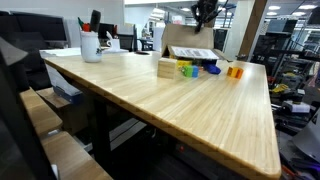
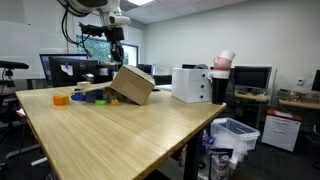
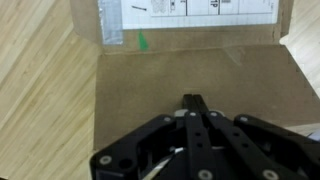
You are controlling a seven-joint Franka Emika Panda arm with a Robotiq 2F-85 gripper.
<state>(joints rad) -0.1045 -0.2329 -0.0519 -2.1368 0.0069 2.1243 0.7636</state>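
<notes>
My gripper (image 3: 193,100) is shut with its fingers pressed together and the thin edge of a cardboard box between them. It hangs in the air at the top of the tilted brown cardboard box (image 3: 180,65) that has a white printed label (image 3: 200,10) and a small green mark (image 3: 142,42). Both exterior views show the gripper (image 1: 205,14) (image 2: 117,55) right at the top of the box (image 1: 190,54) (image 2: 132,85), touching it. The box rests on a light wooden table (image 1: 200,115) (image 2: 110,135).
Beside the box lie a pale wooden block (image 1: 166,68), small coloured blocks (image 1: 192,70) and an orange piece (image 1: 235,71) (image 2: 62,99). A white cup with pens (image 1: 91,45) stands at a far corner. A white drawer cabinet (image 2: 192,84) and a bin (image 2: 235,135) stand past the table's edge.
</notes>
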